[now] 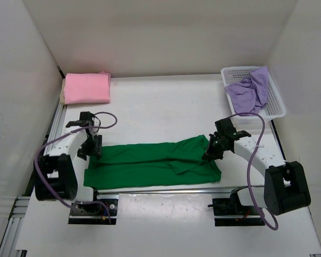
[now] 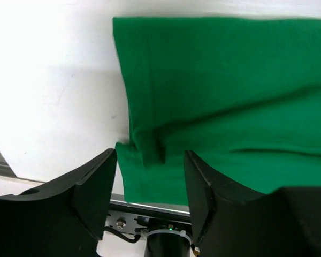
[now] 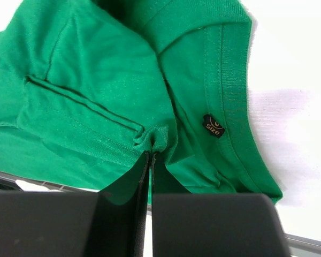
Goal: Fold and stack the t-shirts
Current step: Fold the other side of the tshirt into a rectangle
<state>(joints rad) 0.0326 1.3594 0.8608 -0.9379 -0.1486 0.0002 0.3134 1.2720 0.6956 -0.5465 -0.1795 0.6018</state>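
A bright green t-shirt [image 1: 150,163] lies stretched out flat, left to right, along the near part of the table. My left gripper [image 1: 90,147] hangs open over its left end, and the cloth edge [image 2: 144,155] lies between the fingers, not held. My right gripper [image 1: 209,152] is shut on a small pinch of the green cloth [image 3: 155,136] beside the collar. A folded pink t-shirt [image 1: 86,88] rests at the far left. A light purple t-shirt [image 1: 249,91] lies crumpled in the basket.
The white mesh basket [image 1: 278,107] stands at the far right corner. White walls close in the table on three sides. A metal rail [image 1: 166,188] runs along the near edge just below the green shirt. A black size tag [image 3: 213,126] sits inside the collar.
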